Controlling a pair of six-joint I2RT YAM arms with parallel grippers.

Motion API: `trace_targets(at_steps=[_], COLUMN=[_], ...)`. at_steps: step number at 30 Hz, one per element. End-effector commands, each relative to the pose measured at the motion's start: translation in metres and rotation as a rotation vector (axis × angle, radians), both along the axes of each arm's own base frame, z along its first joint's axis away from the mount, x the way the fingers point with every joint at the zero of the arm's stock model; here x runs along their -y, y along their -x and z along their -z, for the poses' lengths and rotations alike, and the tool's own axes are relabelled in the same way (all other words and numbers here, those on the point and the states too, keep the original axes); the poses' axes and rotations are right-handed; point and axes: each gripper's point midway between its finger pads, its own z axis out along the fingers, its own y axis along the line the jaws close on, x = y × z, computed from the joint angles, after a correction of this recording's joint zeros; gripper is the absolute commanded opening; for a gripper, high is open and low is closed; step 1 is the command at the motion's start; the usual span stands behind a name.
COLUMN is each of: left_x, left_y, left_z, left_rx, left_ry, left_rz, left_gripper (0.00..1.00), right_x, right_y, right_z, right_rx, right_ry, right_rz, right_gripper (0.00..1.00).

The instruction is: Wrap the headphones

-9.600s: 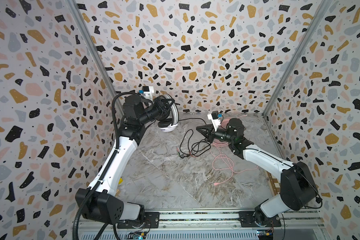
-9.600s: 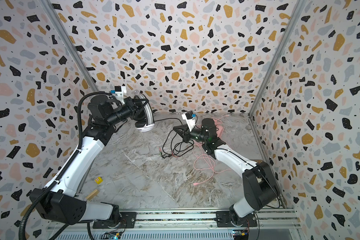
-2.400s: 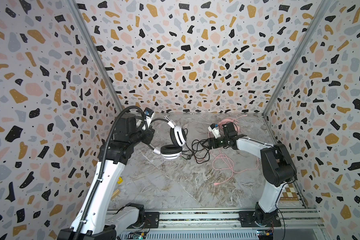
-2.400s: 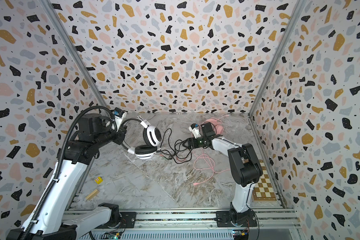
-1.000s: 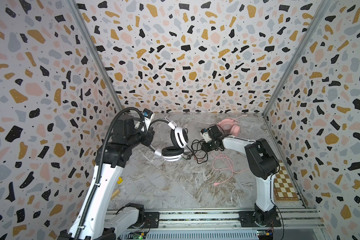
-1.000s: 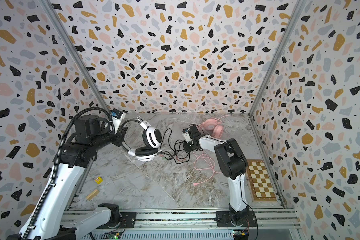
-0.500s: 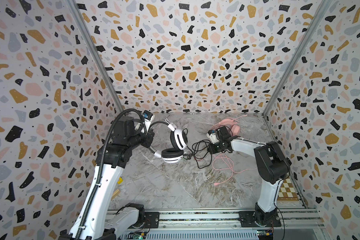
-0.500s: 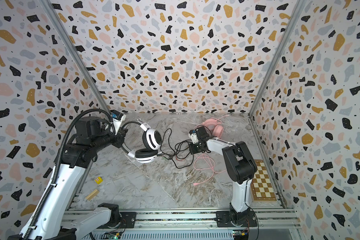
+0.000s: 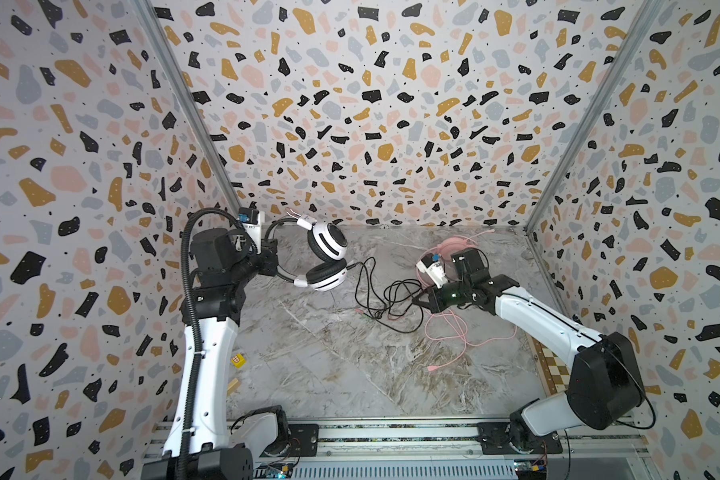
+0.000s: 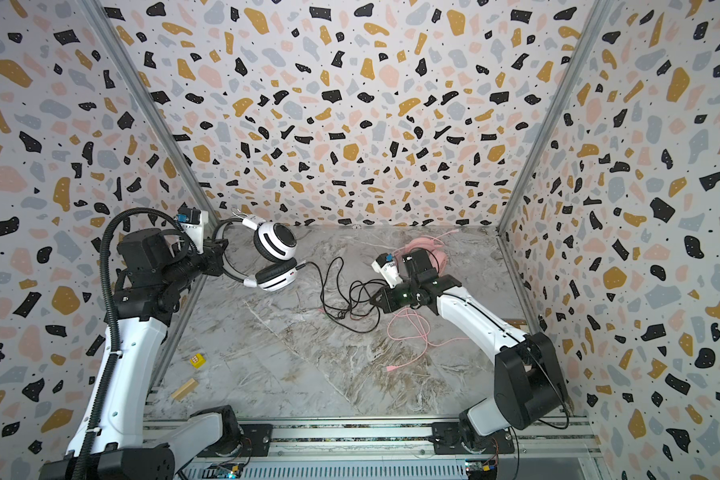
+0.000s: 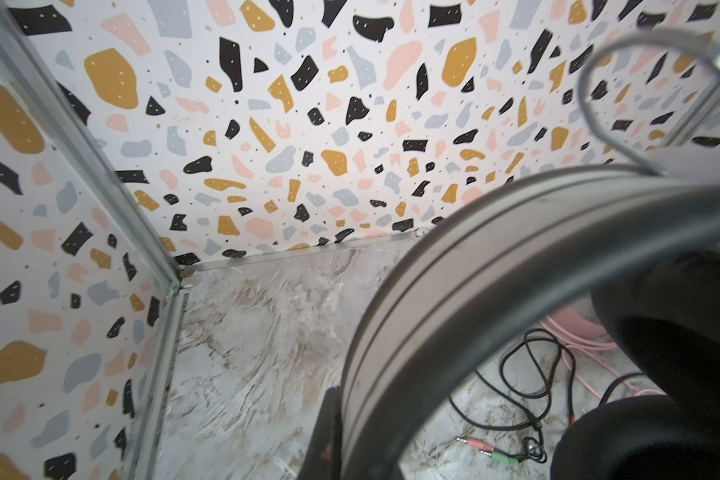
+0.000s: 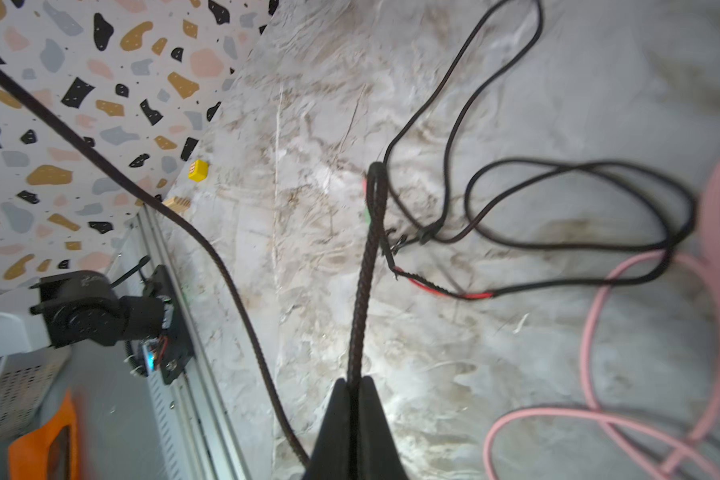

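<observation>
Holding aloft: my left gripper (image 9: 272, 258) has the white headset (image 9: 328, 247) by its black band at the far left of the cell. In both top views the two ear cups hang clear of the marble floor (image 9: 329, 365).
Left jaws: pressed together on the band. In the left wrist view the band curves across the right half and only one dark finger shows beside it, so the clamp looks firm, though I cannot see both pads.
Right jaws: my right gripper (image 9: 420, 300) sits low over the floor at mid-right, pinching a doubled strand of the black cable (image 12: 362, 291). The right wrist view shows the tips shut on it.
Black cable: it leaves the lower ear cup and drops into loose loops on the floor between my two grippers. Its pink and green plugs (image 11: 487, 451) lie on the near side of the tangle.
Pink headset (image 9: 449, 249): on the floor at far right, just behind my right wrist and partly hidden by it.
Pink cable (image 9: 454, 332): slack loops on the floor, near side of the right gripper, crossing the black loops at their right edge.
Bystanders: a yellow cube (image 9: 238, 360) and a wooden block (image 10: 184, 389) lie at near left beside my left arm, well apart from both cables.
</observation>
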Motion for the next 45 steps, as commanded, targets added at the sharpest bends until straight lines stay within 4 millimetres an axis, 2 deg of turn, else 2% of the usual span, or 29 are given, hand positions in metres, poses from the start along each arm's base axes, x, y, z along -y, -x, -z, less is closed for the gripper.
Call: trace_targets(at_steps=[1, 4, 8, 12, 16, 21, 25, 29, 32, 35, 38, 45], left_x=[0.027, 0.034, 0.053, 0.082, 0.106, 0.126, 0.146, 0.161, 0.156, 0.153, 0.142, 0.134], left_y=[0.012, 0.022, 0.041, 0.060, 0.068, 0.070, 0.071, 0.068, 0.054, 0.042, 0.028, 0.004], left_z=[-0.041, -0.037, -0.033, -0.028, -0.005, 0.019, 0.037, 0.056, 0.072, 0.083, 0.090, 0.097], left_rx=[0.152, 0.141, 0.133, 0.124, 0.036, -0.021, -0.073, -0.128, -0.180, -0.222, -0.244, -0.265], left_ry=[0.083, 0.111, 0.141, 0.157, 0.141, 0.137, 0.115, 0.072, 0.108, 0.140, 0.137, 0.210], left_rz=[0.143, 0.174, 0.286, 0.411, 0.478, 0.482, 0.507, 0.496, 0.403, 0.340, 0.237, 0.109], left_gripper=[0.00, 0.00, 0.00, 0.00, 0.00, 0.00, 0.00, 0.00, 0.00, 0.00, 0.00, 0.00], right_x=[-0.016, -0.024, -0.034, -0.040, -0.060, -0.073, -0.087, -0.094, -0.095, -0.098, -0.105, -0.104], right_y=[-0.002, -0.024, -0.057, -0.094, -0.134, -0.150, -0.152, -0.153, -0.145, -0.127, -0.103, -0.049], right_z=[-0.066, -0.099, -0.128, -0.151, -0.168, -0.219, -0.261, -0.298, -0.325, -0.344, -0.345, -0.343], right_rx=[0.088, 0.145, 0.186, 0.203, 0.240, 0.323, 0.384, 0.444, 0.481, 0.507, 0.503, 0.480], right_ry=[-0.214, -0.289, -0.373, -0.443, -0.421, -0.490, -0.511, -0.549, -0.594, -0.635, -0.654, -0.746], right_rz=[-0.031, -0.012, 0.032, 0.061, 0.070, 0.074, 0.043, 0.034, 0.019, -0.018, -0.077, -0.148], right_gripper=[0.03, 0.02, 0.02, 0.00, 0.00, 0.00, 0.00, 0.00, 0.00, 0.00, 0.00, 0.00])
